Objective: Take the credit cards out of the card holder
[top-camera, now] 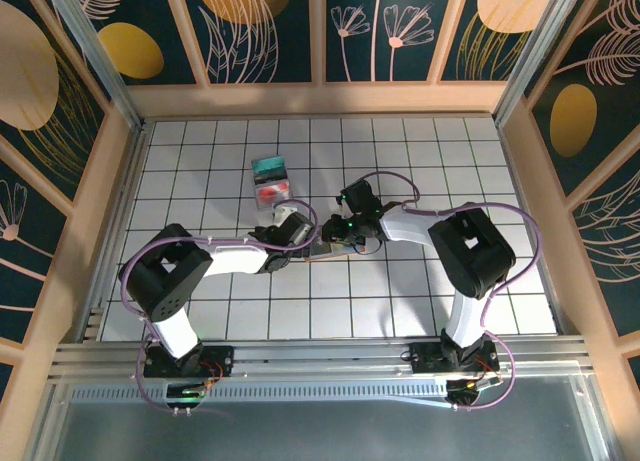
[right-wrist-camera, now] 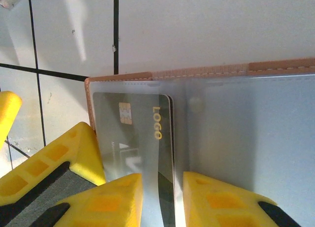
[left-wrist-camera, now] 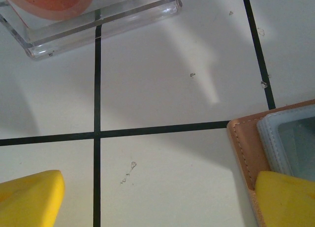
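The card holder (right-wrist-camera: 206, 71) lies open and flat on the tiled table (left-wrist-camera: 162, 89) between your two arms, with one dark card (right-wrist-camera: 133, 133) marked in gold letters sitting in a see-through pocket at its left end. Your right gripper (right-wrist-camera: 163, 183) has its jaws drawn narrow with the near end of that card between them. Whether they have actually clamped it cannot be told from here. Your left gripper (left-wrist-camera: 157, 202) stands wide, one finger over the holder's stitched corner and the other out over bare tile. Treat the card as light, thin and stiff, with a glossy face that will probably slip. Take it by the short exposed end, across its thickness, and draw it straight along the pocket rather than twisting it. The holder is soft and light, so it is likely to drag along with the card. Pressing down on its leather rim with the left finger should keep it in place. A teal card (top-camera: 269, 166) and a red-and-white card (top-camera: 273, 191) lie farther up the table at a clear box (left-wrist-camera: 98, 25).
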